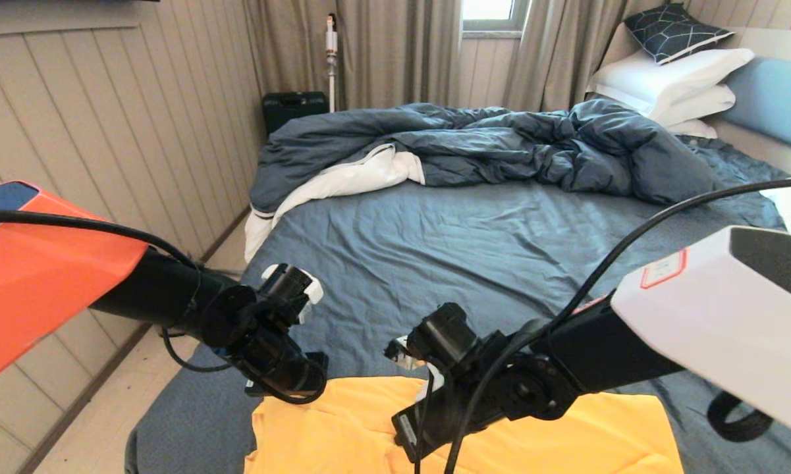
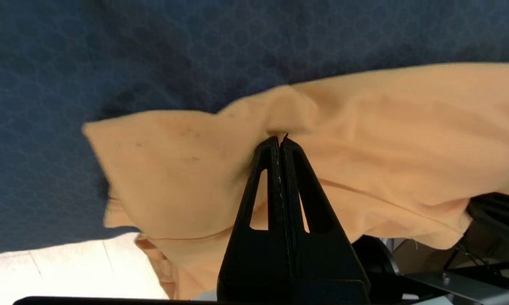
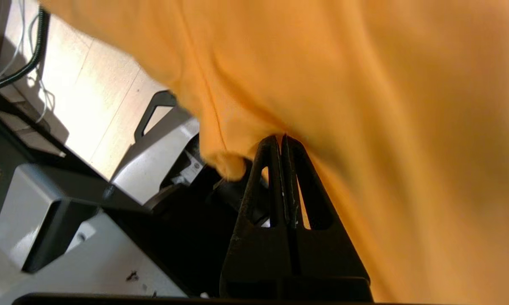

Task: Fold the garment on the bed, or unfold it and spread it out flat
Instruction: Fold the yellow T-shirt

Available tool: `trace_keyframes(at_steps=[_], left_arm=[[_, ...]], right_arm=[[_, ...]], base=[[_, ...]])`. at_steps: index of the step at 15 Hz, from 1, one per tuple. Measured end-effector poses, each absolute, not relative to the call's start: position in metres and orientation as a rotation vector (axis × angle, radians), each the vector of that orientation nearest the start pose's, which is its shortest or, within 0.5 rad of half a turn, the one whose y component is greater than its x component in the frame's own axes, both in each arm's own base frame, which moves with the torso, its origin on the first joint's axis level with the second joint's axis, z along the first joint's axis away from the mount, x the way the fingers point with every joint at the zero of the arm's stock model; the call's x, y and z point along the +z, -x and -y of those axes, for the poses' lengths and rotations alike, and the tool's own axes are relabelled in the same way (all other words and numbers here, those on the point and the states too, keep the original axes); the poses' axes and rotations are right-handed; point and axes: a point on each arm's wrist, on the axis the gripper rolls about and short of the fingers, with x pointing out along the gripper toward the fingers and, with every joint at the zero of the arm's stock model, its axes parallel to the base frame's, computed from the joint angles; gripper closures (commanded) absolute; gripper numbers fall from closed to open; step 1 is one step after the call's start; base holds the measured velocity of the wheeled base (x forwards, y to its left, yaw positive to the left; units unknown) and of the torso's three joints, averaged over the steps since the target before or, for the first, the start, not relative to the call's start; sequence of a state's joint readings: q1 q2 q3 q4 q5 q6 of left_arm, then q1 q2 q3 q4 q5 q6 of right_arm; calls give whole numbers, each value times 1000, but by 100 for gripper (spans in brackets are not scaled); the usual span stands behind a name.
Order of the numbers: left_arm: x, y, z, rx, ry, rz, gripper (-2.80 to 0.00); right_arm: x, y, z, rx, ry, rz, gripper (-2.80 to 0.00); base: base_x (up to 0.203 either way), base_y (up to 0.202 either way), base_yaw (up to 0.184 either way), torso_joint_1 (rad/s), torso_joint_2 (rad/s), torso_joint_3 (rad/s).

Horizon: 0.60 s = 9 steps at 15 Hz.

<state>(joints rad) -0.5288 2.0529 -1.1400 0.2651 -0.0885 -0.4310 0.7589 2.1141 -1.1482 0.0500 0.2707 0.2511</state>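
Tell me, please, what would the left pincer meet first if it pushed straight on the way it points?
The left pincer is already shut on the yellow T-shirt, so cloth comes first; past that fold, probably the bed's blue sheet, though depth is unclear.

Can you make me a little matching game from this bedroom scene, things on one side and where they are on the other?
Things:
1. garment
2. duvet
3. pillows
4. left gripper

Places or states:
A. stacked at the headboard
B. rumpled across the far side of the bed
C. pinched by both grippers, near edge of the bed
D. shut on yellow cloth

Pairs: 1-C, 2-B, 3-A, 4-D. The right gripper grips the garment too.
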Motion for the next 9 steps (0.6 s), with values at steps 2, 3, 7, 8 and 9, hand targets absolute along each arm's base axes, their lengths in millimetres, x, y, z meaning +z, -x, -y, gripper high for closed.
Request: trace_keyframes(at_steps=[2, 3, 7, 8, 9], left_arm=[[81, -300, 169, -285, 97, -1241, 0], [83, -303, 166, -279, 101, -1232, 0], [95, -316, 154, -261, 109, -1212, 0], [97, -317, 153, -261, 111, -1209, 0], [99, -318, 153, -261, 113, -1204, 0]], right_arm=[[62, -268, -263, 789, 56, -1144, 0], [57, -268, -263, 784, 62, -1157, 0], [46, -256, -256, 769, 100, -1205, 0], [48, -252, -256, 765, 112, -1203, 0], [53, -249, -254, 763, 116, -1194, 0]], base=[[0, 0, 0, 0, 0, 0], [0, 0, 0, 0, 0, 0], [0, 0, 0, 0, 0, 0], [0, 0, 0, 0, 0, 0], [0, 0, 0, 0, 0, 0]])
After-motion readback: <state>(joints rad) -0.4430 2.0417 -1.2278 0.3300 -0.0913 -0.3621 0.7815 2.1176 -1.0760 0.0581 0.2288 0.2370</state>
